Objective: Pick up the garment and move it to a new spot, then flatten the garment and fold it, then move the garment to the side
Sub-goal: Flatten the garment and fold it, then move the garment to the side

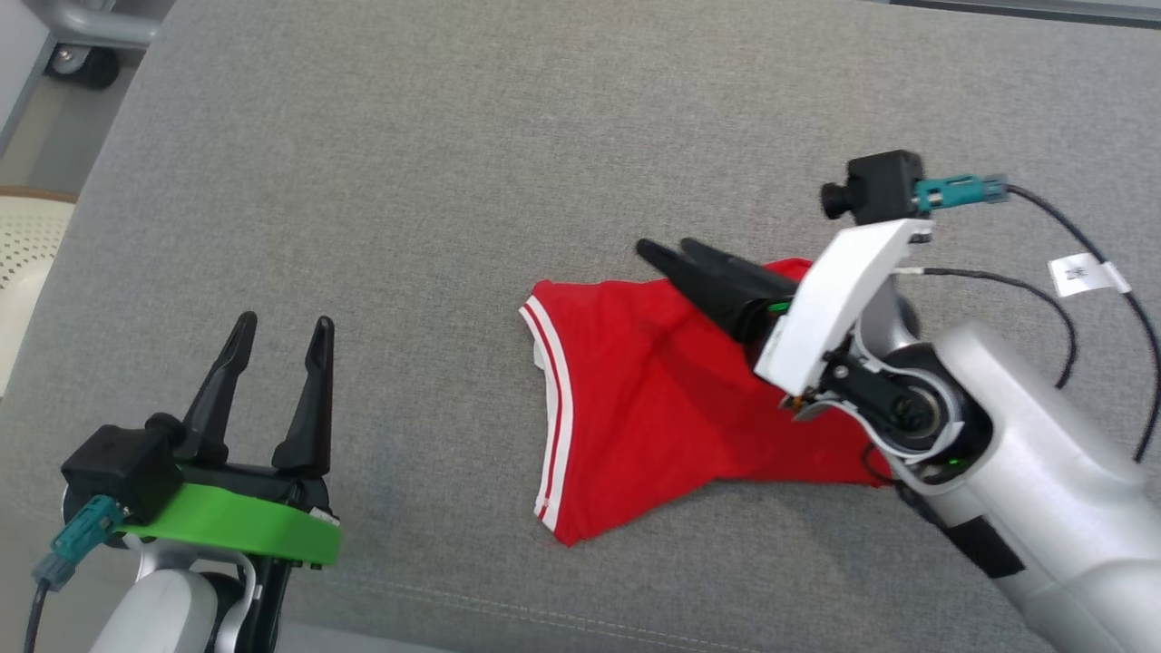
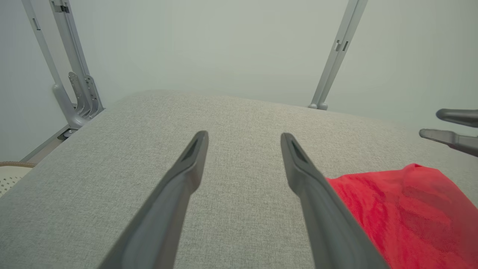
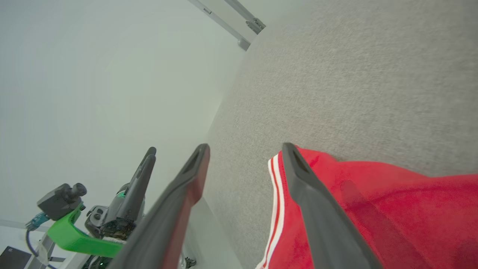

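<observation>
Currently we are hovering our spread right hand (image 1: 666,247) over an edge of the red, white-trimmed cloth garment (image 1: 653,408), our spread left hand (image 1: 286,320) well apart from it.

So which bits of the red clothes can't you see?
- Head view: the right gripper and arm cover the right end of the garment.
- Left wrist view: the garment runs off the right and bottom edges.
- Right wrist view: a finger covers a strip of it; the edges cut the rest.

Left gripper (image 1: 285,322) sits spread wide, well left of the garment (image 1: 635,408); right gripper (image 1: 667,247) hangs over it, jaws apart.
</observation>
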Robot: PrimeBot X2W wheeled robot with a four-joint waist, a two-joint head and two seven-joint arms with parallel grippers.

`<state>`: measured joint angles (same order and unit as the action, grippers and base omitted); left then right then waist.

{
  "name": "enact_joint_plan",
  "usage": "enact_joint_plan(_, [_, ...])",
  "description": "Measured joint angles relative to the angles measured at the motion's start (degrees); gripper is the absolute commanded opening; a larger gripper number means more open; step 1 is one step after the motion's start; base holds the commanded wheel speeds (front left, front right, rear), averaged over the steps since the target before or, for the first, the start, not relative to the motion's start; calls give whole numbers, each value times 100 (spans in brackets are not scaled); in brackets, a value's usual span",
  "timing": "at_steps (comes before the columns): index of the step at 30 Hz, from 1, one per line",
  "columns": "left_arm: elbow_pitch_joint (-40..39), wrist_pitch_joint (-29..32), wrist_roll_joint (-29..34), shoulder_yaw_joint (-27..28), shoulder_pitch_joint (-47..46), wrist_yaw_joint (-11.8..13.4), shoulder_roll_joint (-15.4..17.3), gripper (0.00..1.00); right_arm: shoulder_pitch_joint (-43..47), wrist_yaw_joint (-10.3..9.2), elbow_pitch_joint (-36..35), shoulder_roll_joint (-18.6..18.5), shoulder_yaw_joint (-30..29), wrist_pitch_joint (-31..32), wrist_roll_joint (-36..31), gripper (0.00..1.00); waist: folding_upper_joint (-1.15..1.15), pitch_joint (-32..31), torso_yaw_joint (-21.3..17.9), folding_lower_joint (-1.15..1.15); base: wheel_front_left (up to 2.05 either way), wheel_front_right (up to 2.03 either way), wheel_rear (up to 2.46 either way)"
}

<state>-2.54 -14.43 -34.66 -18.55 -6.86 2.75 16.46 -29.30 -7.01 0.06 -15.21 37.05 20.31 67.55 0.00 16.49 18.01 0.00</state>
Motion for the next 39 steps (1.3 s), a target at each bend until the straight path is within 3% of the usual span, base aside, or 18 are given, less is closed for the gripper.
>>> enact_joint_plan(5, [-42,0,7,138,172,35,96,100,149,-7,155,-769,-220,-168,-337,100,0,-123,-275,0,0,0,0])
enact_joint_plan(10, [-122,0,8,137,348,37,167,100,756,-8,298,-1018,-207,-168,-349,100,0,-201,-550,0,0,0,0])
enact_joint_plan(21, [-356,0,69,27,334,36,234,100,1125,-8,428,-970,-335,-321,-66,100,0,-58,-823,0,0,0,0])
enact_joint_plan(34, [-370,0,107,-62,249,30,115,100,977,62,793,-808,-112,-88,45,100,0,138,-531,0,0,0,0])
enact_joint_plan(35, [-369,0,107,-64,238,30,103,100,913,62,817,-805,-76,-37,36,44,0,151,-506,0,0,0,0])
enact_joint_plan(36, [-365,0,107,-59,234,30,96,100,833,98,838,-801,-34,-3,8,13,0,164,-484,0,0,0,0])
enact_joint_plan(37, [-356,0,107,-56,234,30,94,100,747,160,846,-797,13,48,-12,0,0,177,-467,0,0,0,0])
enact_joint_plan(39, [-350,0,107,-45,233,30,91,100,598,260,840,-792,80,174,-12,0,0,195,-449,0,0,0,0])
